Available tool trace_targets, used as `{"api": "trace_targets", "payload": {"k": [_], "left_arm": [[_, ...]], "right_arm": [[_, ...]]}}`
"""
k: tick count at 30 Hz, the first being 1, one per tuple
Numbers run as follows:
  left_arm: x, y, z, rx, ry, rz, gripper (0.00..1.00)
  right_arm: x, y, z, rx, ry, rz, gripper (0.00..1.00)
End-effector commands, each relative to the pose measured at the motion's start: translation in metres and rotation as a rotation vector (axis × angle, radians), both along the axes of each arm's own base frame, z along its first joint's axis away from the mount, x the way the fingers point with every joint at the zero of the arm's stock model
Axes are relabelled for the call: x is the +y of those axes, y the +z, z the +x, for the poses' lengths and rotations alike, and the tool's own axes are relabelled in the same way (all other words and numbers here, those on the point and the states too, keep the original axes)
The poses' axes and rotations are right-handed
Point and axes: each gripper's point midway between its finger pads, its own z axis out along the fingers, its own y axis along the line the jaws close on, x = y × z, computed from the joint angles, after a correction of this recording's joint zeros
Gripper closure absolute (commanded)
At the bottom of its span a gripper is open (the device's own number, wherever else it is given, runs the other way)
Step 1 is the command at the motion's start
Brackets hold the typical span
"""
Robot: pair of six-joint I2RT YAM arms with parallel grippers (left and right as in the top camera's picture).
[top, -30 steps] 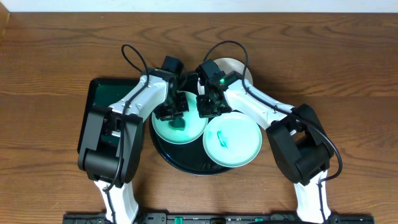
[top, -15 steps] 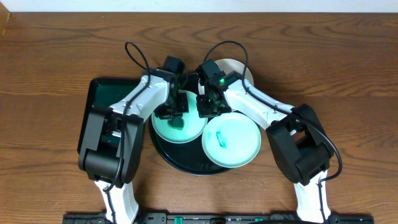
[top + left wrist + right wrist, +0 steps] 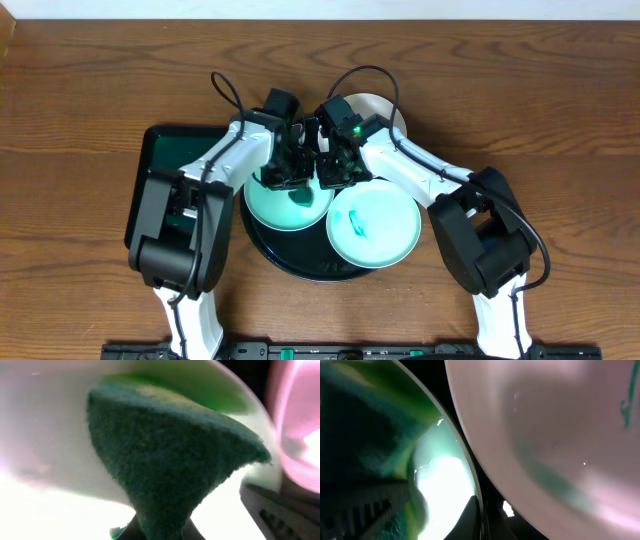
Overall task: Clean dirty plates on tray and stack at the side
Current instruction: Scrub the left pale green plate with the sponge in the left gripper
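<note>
The black tray [image 3: 292, 258] holds two pale mint plates. My left gripper [image 3: 288, 172] is shut on a dark green sponge [image 3: 170, 460] and presses it onto the left plate [image 3: 275, 208], which also shows in the left wrist view [image 3: 40, 435]. My right gripper [image 3: 335, 175] is shut on that plate's right rim [image 3: 472, 487], its jaws [image 3: 481, 515] on either side of the edge. The right plate [image 3: 373, 225] carries a teal smear in its centre and fills the right part of the right wrist view [image 3: 545, 435]. A third, white plate [image 3: 375, 105] lies on the table behind my right arm.
A dark green rectangular tray [image 3: 162, 152] lies on the table left of the black tray, partly under my left arm. Both arms cross over the back of the black tray. Bare wooden table [image 3: 560, 120] surrounds everything.
My left gripper has moved the sponge a little to the right across the left plate. My right gripper has stayed on the plate's rim.
</note>
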Motion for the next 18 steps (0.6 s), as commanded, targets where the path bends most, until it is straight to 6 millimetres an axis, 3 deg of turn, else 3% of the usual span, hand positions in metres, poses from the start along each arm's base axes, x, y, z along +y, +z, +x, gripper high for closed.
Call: {"api": "trace_targets", "payload": {"k": [1, 4, 9, 12, 16, 18], "left_arm": [[0.083, -0.010, 0.013, -0.076, 0.148, 0.461, 0.93], [0.113, -0.001, 0.008, -0.085, 0.183, 0.633, 0.93], [0.115, 0.000, -0.013, -0.008, 0.155, 0.659, 0.93], [0.083, -0.008, -0.028, 0.075, 0.089, 0.496, 0.93], [-0.005, -0.005, -0.048, 0.154, -0.158, 0.020, 0.93], [-0.021, -0.001, -0.047, 0.140, -0.199, -0.073, 0.93]], "right_arm": [[0.001, -0.013, -0.010, 0.046, 0.020, -0.005, 0.99], [0.001, -0.013, -0.010, 0.046, 0.020, -0.004, 0.99], [0.001, -0.012, -0.009, 0.042, 0.020, -0.002, 0.99], [0.001, -0.012, -0.009, 0.042, 0.020, -0.002, 0.99], [0.001, -0.012, -0.009, 0.042, 0.020, -0.002, 0.99], [0.001, -0.012, -0.009, 0.042, 0.020, -0.002, 0.99]]}}
